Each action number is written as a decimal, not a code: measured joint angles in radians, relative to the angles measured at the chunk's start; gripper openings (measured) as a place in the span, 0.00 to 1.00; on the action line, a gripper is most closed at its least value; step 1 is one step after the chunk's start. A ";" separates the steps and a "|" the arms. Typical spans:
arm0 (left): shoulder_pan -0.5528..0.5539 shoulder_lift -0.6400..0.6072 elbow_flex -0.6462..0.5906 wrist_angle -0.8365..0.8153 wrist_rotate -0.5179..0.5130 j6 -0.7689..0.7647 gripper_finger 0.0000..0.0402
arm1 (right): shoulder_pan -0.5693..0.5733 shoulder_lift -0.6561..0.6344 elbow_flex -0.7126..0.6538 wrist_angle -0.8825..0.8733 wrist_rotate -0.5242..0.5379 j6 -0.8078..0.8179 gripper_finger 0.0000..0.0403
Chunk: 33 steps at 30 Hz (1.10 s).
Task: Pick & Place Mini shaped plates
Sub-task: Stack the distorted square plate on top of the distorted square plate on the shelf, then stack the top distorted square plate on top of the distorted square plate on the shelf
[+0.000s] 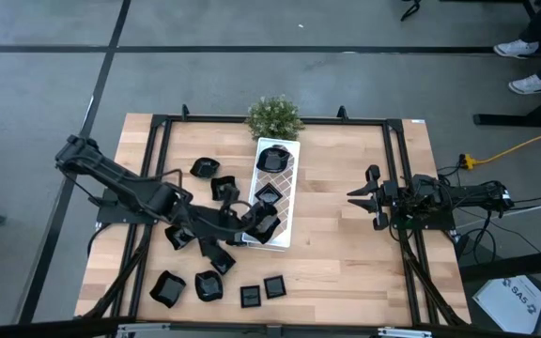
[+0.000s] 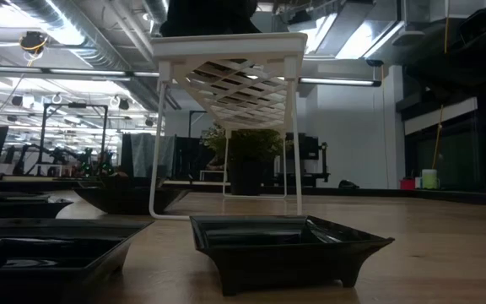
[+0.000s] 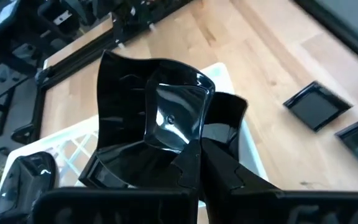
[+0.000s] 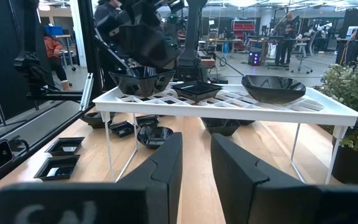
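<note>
Small glossy black mini plates lie scattered on the wooden table left of and in front of the white lattice tray [image 1: 287,202], such as a square plate [image 1: 274,286] and a deeper plate [image 1: 167,286]. The tray stands on thin legs and carries a round plate [image 1: 272,158], a square plate [image 1: 268,194] and a plate at its near end [image 4: 140,81]. My left gripper [image 1: 256,223] is above that near end, shut on a wavy-edged black plate [image 3: 173,115]. My right gripper [image 1: 360,197] waits open to the right of the tray. My left gripper pinches the wavy-edged plate by its rim [image 3: 188,146], one finger [image 3: 229,174] on each face of the wall. The plate is tilted steeply, its hollow facing the wrist camera. The right wrist view shows this held plate [image 4: 143,40] lifted clear above the plate on the tray's near end.
A green potted plant [image 1: 273,115] stands at the tray's far end. Black frame rails [image 1: 397,188] run along the table's left and right sides. In the low view one square plate [image 2: 285,245] sits close in front, with the tray [image 2: 226,46] behind it. Bare wood [image 1: 336,253] lies between tray and right arm.
</note>
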State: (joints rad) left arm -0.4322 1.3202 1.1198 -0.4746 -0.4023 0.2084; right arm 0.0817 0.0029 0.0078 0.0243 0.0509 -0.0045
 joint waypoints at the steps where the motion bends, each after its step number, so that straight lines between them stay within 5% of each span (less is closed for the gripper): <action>1: 0.000 0.004 0.000 0.000 -0.014 0.004 0.00 | 0.000 0.000 0.000 0.000 0.000 0.000 0.21; 15: 0.000 0.010 0.000 -0.031 -0.015 -0.014 0.01 | 0.000 0.000 0.000 0.000 0.000 0.000 0.21; 33: 0.000 0.010 0.003 -0.018 0.026 -0.074 0.17 | 0.000 0.000 0.000 0.000 0.000 0.000 0.21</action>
State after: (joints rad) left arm -0.4320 1.3300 1.1228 -0.4930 -0.3763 0.1342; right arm 0.0818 0.0029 0.0078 0.0242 0.0509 -0.0048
